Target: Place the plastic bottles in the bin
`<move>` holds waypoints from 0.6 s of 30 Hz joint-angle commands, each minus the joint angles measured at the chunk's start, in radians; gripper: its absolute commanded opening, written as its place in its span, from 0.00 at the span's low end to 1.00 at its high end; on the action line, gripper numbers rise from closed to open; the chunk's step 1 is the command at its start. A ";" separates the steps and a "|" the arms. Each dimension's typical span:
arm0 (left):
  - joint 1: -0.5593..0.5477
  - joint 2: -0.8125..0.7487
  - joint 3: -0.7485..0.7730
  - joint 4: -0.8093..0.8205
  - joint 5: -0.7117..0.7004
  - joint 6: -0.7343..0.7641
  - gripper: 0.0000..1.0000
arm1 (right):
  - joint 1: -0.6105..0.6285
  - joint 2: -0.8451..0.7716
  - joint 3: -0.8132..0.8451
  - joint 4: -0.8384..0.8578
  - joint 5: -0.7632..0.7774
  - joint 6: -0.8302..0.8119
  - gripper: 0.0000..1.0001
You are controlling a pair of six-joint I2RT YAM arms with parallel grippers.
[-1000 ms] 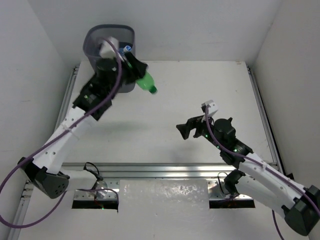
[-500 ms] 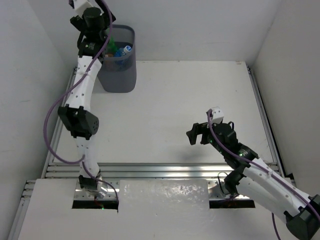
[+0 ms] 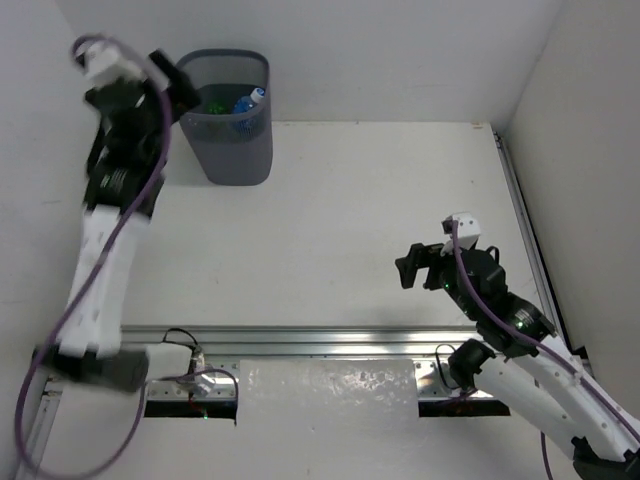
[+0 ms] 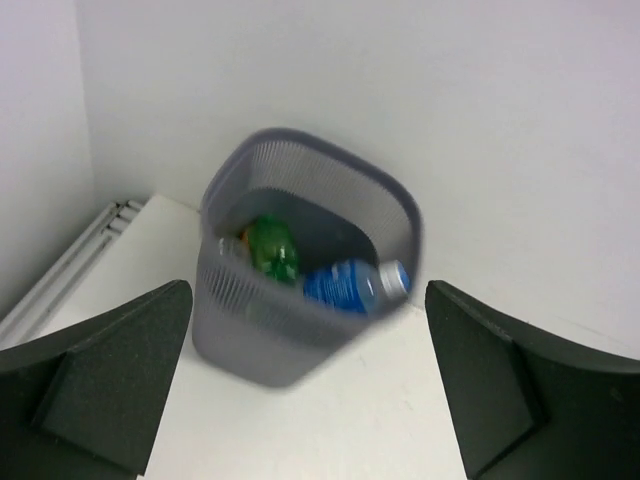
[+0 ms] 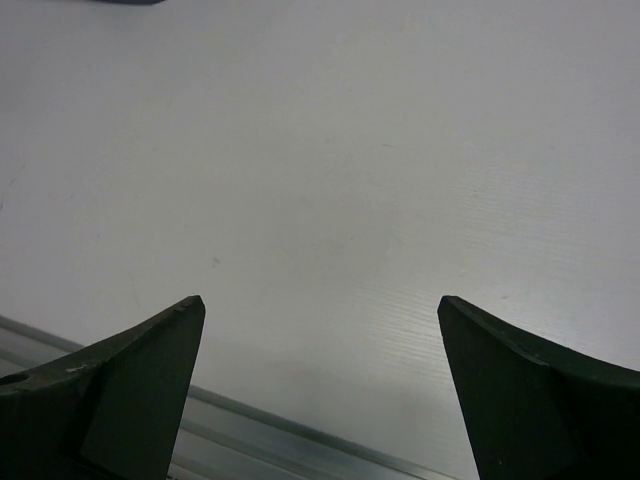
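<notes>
A flat white counter (image 3: pixel 340 220) fills the space between three plain white walls: back wall (image 3: pixel 400 60), left wall (image 3: pixel 45 170) and right wall (image 3: pixel 595 150). An aluminium rail (image 3: pixel 300 338) runs along the counter's near edge, and another (image 3: pixel 523 215) follows its right side. A translucent, dimpled plastic sheet (image 3: pixel 328 392) lies just below the near rail.

The left arm (image 3: pixel 110 190) is looking smeared and fuzzy in the top view, so its parts are hard to make out. The bin (image 4: pixel 300 330) is looking blurry in the left wrist view. Its wall is hiding the lower parts of the green bottle (image 4: pixel 268 250) and the blue bottle (image 4: pixel 345 285). The right arm (image 3: pixel 540 370) is running off the bottom corner. A dark thing (image 5: pixel 130 2) is peeking in at the top edge of the right wrist view, too cut off to name.
</notes>
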 commanded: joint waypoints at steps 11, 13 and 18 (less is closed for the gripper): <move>-0.044 -1.079 -1.063 -0.003 0.301 0.000 1.00 | -0.001 -0.125 0.196 -0.368 0.200 -0.064 0.99; -0.044 -1.144 -1.114 -0.002 0.287 -0.012 1.00 | -0.001 -0.154 0.182 -0.378 0.223 -0.082 0.99; -0.044 -1.175 -1.159 0.003 0.316 -0.007 1.00 | -0.002 -0.186 0.153 -0.365 0.231 -0.110 0.99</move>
